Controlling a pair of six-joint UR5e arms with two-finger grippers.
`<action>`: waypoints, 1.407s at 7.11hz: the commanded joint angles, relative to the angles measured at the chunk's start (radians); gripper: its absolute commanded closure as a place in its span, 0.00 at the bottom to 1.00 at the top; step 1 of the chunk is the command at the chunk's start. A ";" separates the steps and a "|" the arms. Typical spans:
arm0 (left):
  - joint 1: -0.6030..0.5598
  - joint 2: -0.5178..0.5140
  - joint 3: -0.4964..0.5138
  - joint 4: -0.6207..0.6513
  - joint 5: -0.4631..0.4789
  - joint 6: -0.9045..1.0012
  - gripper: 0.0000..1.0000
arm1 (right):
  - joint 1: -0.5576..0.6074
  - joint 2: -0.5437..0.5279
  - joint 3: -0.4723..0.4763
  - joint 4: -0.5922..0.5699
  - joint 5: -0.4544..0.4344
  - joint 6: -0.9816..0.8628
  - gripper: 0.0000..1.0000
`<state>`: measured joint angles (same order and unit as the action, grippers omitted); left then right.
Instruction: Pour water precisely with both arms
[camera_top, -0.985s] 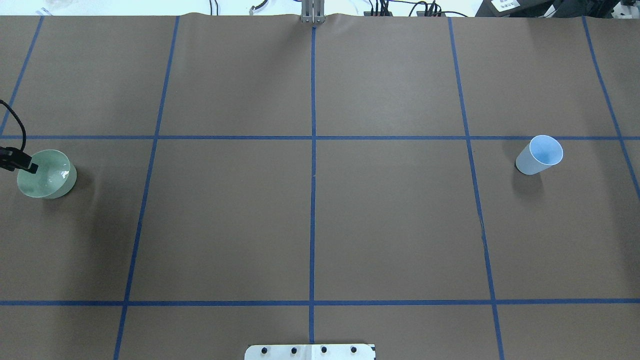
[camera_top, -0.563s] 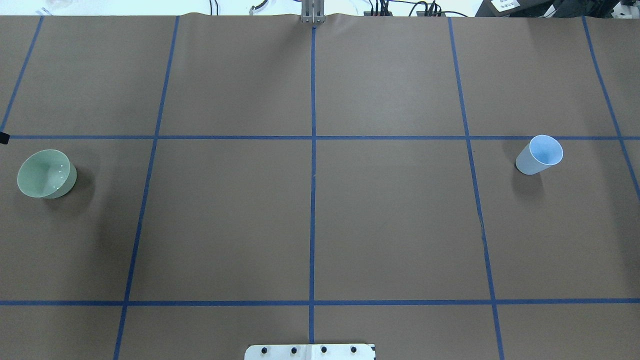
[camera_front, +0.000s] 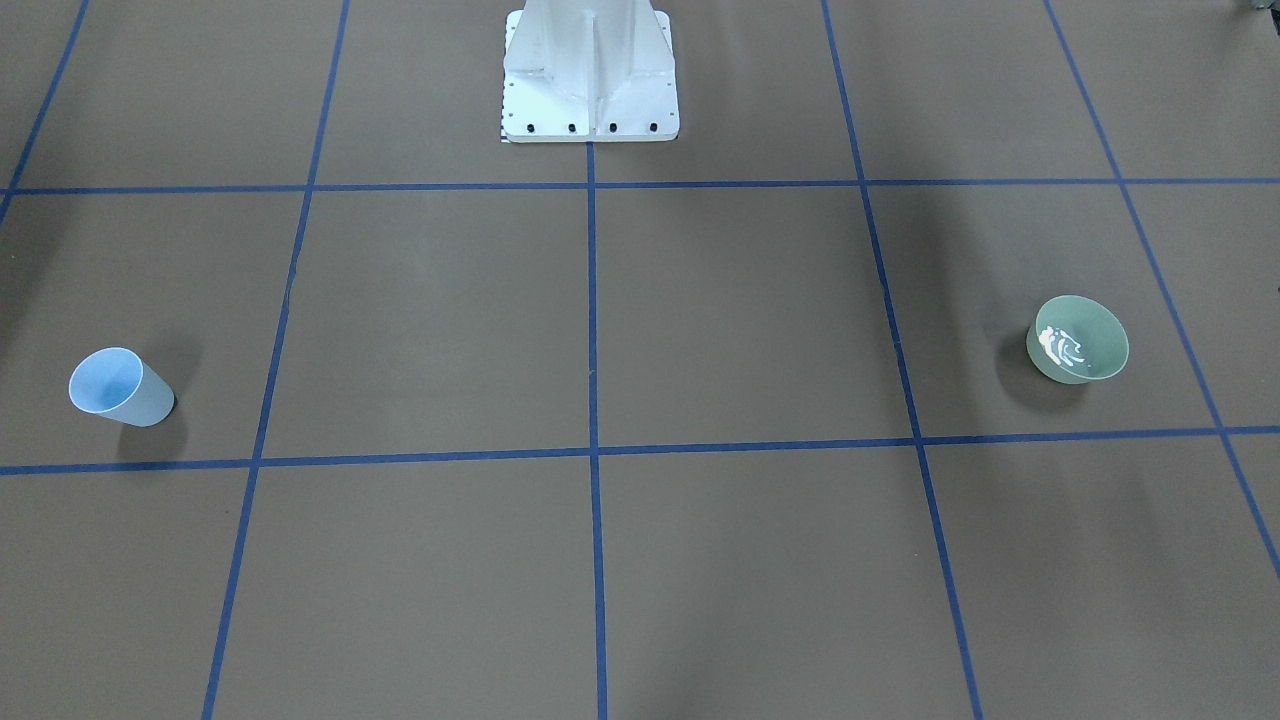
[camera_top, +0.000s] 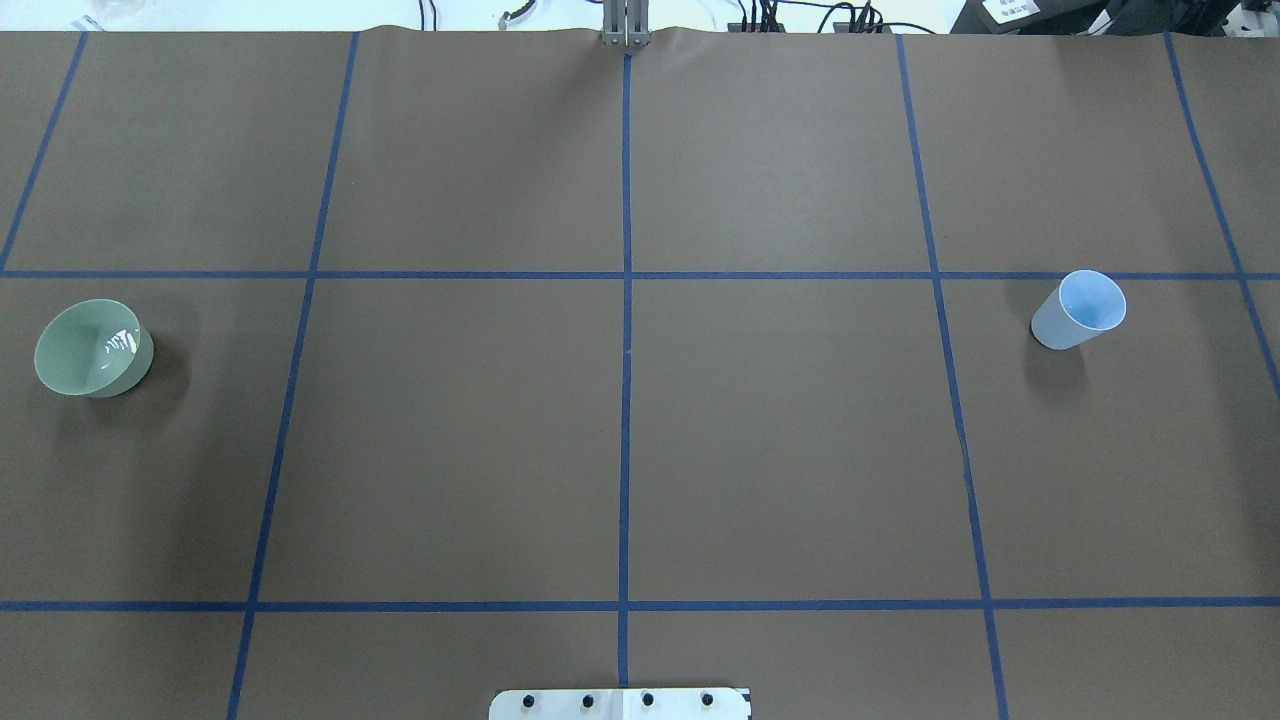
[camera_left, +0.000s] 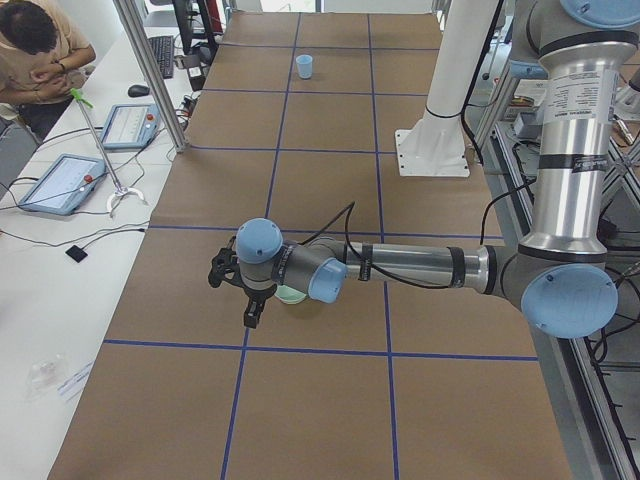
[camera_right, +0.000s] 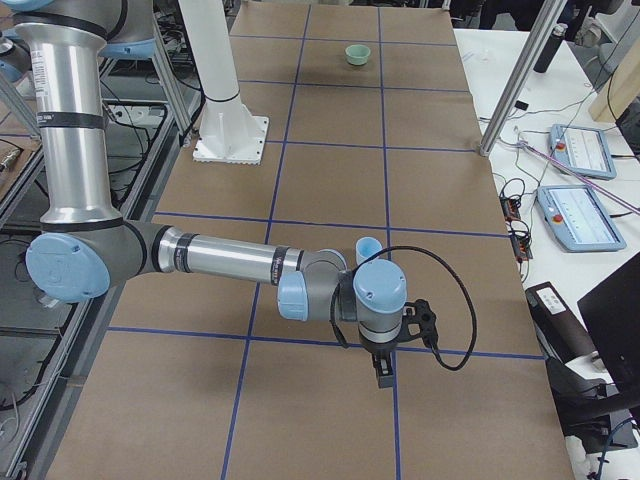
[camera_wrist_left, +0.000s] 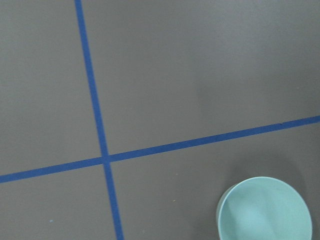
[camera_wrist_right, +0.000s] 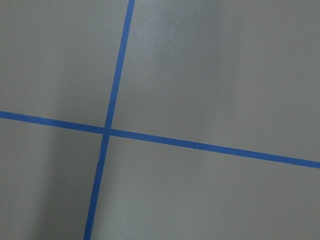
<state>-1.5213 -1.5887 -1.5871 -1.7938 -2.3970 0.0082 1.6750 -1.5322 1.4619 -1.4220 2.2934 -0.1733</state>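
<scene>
Brown taped surface (camera_top: 780, 450): green bowl (camera_top: 92, 348) far from blue cup (camera_top: 1078, 310); jaws' state cannot be told; approach each vessel squarely before closing

green bowl (camera_left: 291, 295): mostly hidden behind the left arm's wrist (camera_left: 300, 272)
blue cup (camera_right: 368, 246): partly hidden behind the right arm's wrist (camera_right: 345, 290)

The bench (camera_top: 780, 450) is covered in brown paper crossed by a grid of blue tape lines (camera_top: 626, 330). In the overhead view, a pale green bowl (camera_top: 92, 348) stands at the left edge of the frame with liquid glinting inside, and a light blue cup (camera_top: 1078, 309) stands upright at the right, well apart from it. A white pedestal base plate (camera_front: 590, 85) sits at the bottom centre.
</scene>
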 joint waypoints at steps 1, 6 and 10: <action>-0.033 -0.010 -0.004 0.143 0.002 0.091 0.00 | 0.000 0.001 0.000 0.000 0.000 0.000 0.00; -0.117 -0.005 -0.091 0.291 0.140 0.234 0.00 | -0.001 0.003 0.002 -0.002 0.005 0.001 0.00; -0.126 0.035 -0.105 0.263 0.133 0.223 0.00 | -0.001 0.003 0.006 -0.002 0.009 0.003 0.00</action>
<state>-1.6466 -1.5704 -1.6884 -1.5186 -2.2623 0.2349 1.6743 -1.5294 1.4654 -1.4235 2.3017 -0.1715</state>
